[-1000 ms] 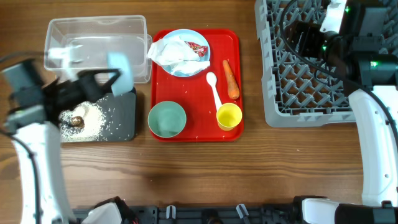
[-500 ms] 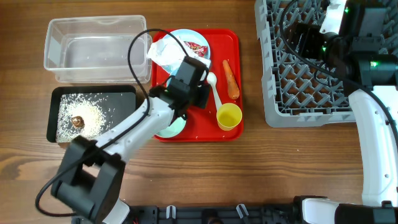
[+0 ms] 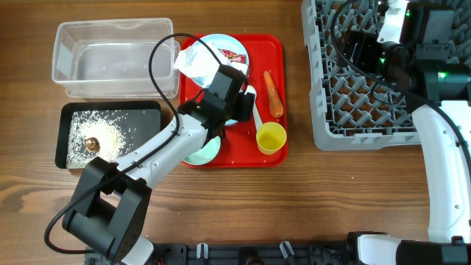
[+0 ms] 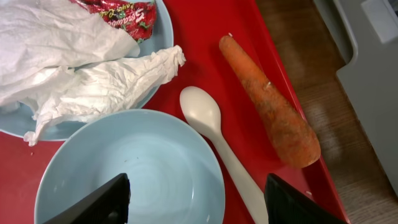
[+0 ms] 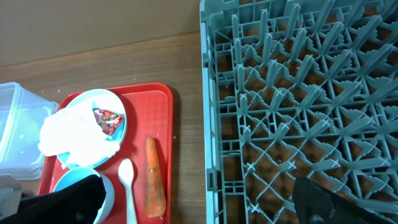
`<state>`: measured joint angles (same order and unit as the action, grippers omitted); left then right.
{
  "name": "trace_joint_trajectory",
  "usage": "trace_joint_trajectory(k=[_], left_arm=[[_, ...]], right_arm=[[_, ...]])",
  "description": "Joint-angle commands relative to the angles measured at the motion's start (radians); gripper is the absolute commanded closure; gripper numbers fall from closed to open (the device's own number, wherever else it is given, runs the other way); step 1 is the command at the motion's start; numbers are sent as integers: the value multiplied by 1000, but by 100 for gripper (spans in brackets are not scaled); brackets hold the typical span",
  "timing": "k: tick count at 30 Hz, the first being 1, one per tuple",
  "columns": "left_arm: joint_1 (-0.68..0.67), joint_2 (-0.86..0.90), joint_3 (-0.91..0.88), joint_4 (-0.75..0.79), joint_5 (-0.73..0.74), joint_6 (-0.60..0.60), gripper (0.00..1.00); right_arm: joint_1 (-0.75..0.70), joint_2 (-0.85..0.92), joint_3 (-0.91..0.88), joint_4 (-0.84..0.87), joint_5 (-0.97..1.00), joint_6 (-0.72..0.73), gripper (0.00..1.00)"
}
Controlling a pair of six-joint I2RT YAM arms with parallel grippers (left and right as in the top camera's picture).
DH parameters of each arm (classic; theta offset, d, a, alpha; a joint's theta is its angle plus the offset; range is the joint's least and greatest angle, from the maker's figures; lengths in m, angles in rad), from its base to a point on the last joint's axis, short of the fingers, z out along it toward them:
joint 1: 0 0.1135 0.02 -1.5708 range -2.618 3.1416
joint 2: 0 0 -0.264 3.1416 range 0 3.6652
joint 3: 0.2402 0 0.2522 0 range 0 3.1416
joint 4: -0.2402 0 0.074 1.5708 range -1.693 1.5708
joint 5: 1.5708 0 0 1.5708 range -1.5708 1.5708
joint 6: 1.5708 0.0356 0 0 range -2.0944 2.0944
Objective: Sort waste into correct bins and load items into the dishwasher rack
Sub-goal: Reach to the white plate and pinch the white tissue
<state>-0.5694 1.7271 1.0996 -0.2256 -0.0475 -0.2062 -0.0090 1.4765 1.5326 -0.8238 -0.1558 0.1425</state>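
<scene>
My left gripper (image 3: 237, 107) (image 4: 199, 202) hovers low over the red tray (image 3: 243, 156). It is open, with the rim of the light blue bowl (image 4: 130, 168) and the white spoon (image 4: 211, 130) between its fingers. Neither is gripped. Beside them lies the orange carrot piece (image 3: 273, 93) (image 4: 270, 112). On the light blue plate (image 3: 221, 39) rest the crumpled napkin (image 3: 197, 62) (image 4: 68, 62) and the red-and-white wrapper (image 3: 234, 55). The mint green bowl (image 3: 200, 154) is partly under my arm. The yellow cup (image 3: 271, 138) stands near the carrot. My right gripper (image 5: 199, 205) is open over the dishwasher rack (image 3: 353, 103).
The clear tub (image 3: 110, 59) stands at the back left. In front of it is the black tray (image 3: 147, 136), which holds white crumbs and a brown lump (image 3: 91, 143). A strip of bare wood separates the red tray from the rack.
My left arm swung from above the black tray over to the red tray, carrying the light blue bowl. Its jaws have now opened off the bowl. The right arm stayed put.
</scene>
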Motion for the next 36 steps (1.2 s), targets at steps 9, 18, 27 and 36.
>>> trace_joint_trajectory(k=[9, 18, 27, 36], left_arm=[[8, -40, 6, 97, -3, -50, 9], [108, -60, 6, 167, -7, -123, 3], [108, -60, 6, 162, -24, -116, 0], [109, -60, 6, 162, -33, -116, 0]], right_arm=[[6, 17, 14, 1, -8, 67, 0], [6, 17, 14, 7, -8, 66, 0], [6, 17, 14, 11, -8, 66, 0], [6, 17, 14, 11, -8, 66, 0]])
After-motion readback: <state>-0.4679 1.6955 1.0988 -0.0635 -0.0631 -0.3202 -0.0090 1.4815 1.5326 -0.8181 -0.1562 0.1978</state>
